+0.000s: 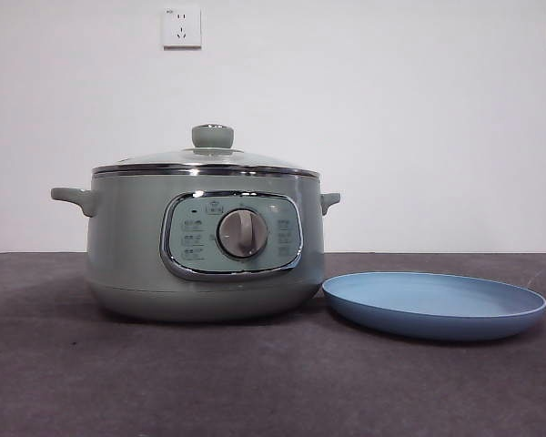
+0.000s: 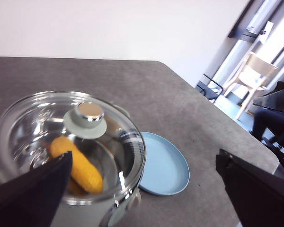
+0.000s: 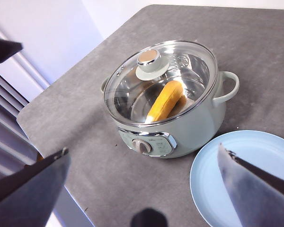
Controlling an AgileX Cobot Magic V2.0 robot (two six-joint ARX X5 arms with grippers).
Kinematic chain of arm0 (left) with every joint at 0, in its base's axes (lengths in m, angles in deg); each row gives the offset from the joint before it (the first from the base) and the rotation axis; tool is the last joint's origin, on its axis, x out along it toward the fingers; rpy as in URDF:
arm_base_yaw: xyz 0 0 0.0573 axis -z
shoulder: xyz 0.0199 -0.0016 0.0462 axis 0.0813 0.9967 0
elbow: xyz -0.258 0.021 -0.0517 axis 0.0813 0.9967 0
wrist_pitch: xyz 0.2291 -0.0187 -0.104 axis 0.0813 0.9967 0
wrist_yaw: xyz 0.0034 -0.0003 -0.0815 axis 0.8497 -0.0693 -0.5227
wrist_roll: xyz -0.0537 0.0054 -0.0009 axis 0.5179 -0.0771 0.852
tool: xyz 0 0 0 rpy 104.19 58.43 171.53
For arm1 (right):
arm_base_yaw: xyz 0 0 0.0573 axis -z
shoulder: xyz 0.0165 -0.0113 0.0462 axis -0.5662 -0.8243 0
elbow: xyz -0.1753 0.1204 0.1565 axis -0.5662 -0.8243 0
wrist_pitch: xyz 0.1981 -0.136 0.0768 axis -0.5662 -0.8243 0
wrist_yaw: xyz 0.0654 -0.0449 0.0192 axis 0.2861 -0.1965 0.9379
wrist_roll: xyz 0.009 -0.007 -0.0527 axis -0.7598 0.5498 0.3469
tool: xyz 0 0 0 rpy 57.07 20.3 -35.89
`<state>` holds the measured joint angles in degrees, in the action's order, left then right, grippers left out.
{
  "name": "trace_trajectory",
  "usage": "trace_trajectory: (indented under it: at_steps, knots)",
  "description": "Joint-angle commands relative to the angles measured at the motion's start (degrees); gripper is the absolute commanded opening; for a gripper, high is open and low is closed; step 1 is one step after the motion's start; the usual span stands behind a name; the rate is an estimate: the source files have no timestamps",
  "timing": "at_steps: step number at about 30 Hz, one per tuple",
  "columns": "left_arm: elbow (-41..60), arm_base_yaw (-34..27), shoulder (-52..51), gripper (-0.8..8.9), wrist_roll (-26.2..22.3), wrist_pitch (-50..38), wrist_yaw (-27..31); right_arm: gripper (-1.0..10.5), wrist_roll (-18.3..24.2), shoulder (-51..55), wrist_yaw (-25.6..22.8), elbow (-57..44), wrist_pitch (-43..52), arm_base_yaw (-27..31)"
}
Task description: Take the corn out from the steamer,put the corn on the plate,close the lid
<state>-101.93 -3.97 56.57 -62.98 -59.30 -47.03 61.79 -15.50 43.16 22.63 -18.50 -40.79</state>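
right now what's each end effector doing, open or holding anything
Left end effector: open, holding nothing, off to the left of the pot.
Right end effector: open, holding nothing, off to the right of the light-blue plate.

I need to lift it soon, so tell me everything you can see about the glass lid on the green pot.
The lid is round, clear glass with a shiny metal rim and a pale green knob capped in metal at its centre. It sits level and closed on the steamer, its rim resting on the pot's chrome edge. Through the glass the corn shows lying inside. Reflections streak the glass. Nothing else touches the lid; both grippers are open and clear of it.
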Motion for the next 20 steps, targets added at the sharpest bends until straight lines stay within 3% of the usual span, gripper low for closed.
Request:
trace_trajectory:
  at_steps: [1, 11, 20]
  knots:
    - [-0.15, 2.64, 3.26, 5.32, -0.68, -3.93, 2.38, 6.1, -0.79, 0.0, 0.0, 0.13, 0.22, -0.07]
    - [-0.44, 14.14, 17.79, 5.31, -2.86, -19.93, 19.67, 6.1, -0.81, 0.0, -0.02, 0.13, -0.02, -0.07]
    - [-7.93, 20.22, 31.23, 5.31, -11.54, -20.26, 31.21, 6.0, -0.74, -0.02, -0.26, 0.13, -2.62, -0.07]
